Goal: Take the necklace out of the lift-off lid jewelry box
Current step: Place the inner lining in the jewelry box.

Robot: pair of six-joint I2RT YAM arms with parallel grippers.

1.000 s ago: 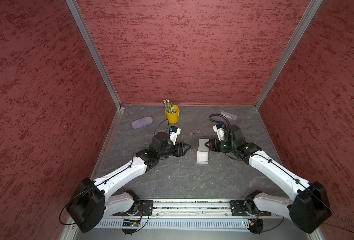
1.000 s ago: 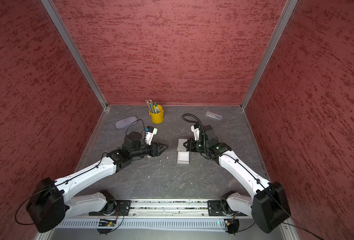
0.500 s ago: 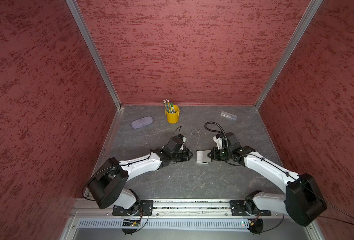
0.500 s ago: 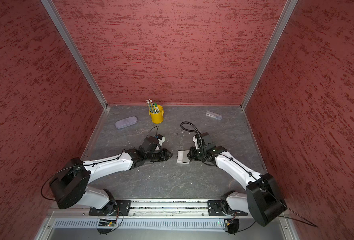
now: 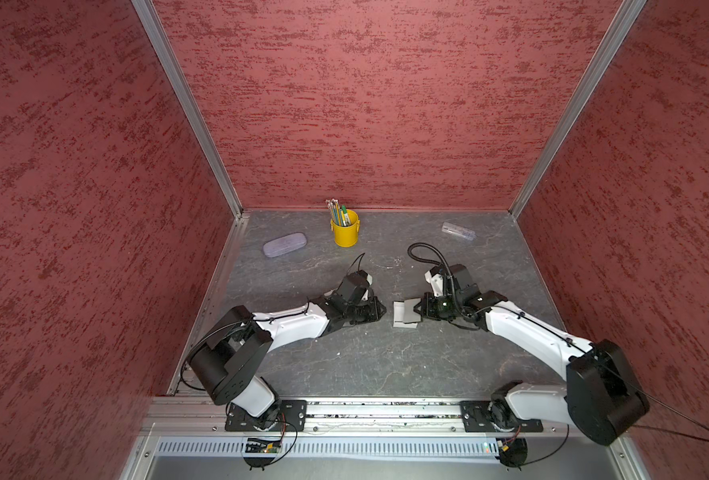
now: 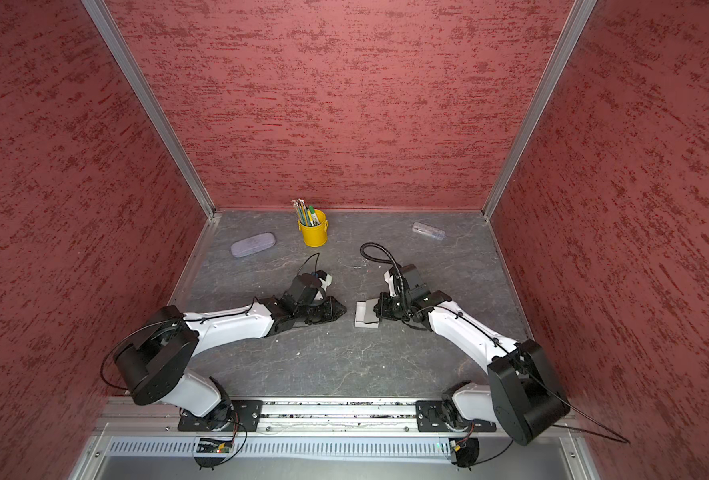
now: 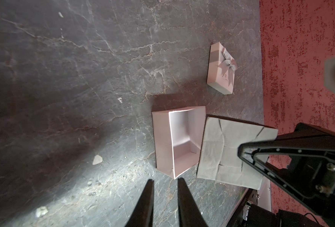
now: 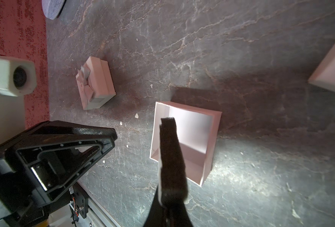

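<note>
The dark grey stone table point(image 5: 386, 365) holds a yellow pencil cup point(image 5: 345, 232), purple oval case point(image 5: 284, 244), clear plastic tube point(image 5: 458, 231), open pink box point(image 7: 163, 141) and bow-topped lid point(image 7: 220, 68).

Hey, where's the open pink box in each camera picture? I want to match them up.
In a top view: box mid-table, between left gripper and right gripper.
In a top view: box between left gripper and right gripper.
Left wrist: box just past the left gripper, beside the grey pad.
Right wrist: box behind the right gripper, which pinches the grey pad.
Shared landmark: the left gripper, pointing at the box everywhere.
</note>
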